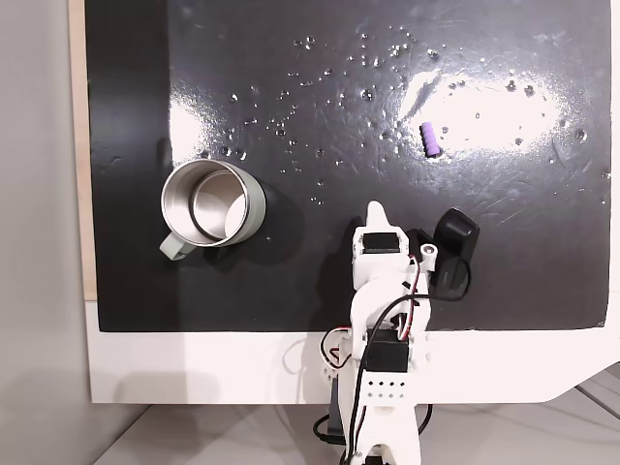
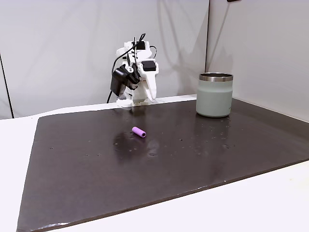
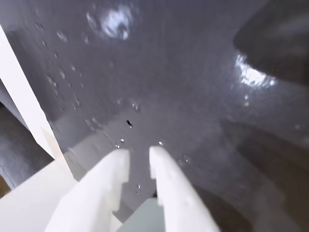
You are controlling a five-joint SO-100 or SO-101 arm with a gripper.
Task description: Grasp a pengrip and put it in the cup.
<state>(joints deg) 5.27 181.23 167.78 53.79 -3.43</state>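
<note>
Nothing is done yet: you have to start the whole job.

The tiny purple rubbery tube, the pengrip (image 1: 429, 139), lies alone on the shiny black surface (image 1: 504, 281), up and to the right of your arm in a fixed view. The round steel cup (image 1: 212, 205) with the pale grey-green wall looks empty. Your white jaws (image 3: 139, 162) are nearly closed with only a thin gap, and they hold nothing. You must reach the pengrip, grab it, and drop it in.

Pengrip (image 1: 429, 139) on mat (image 1: 504, 281) (upper right), cup (image 1: 212, 206) far left, overhead fixed view.
</note>
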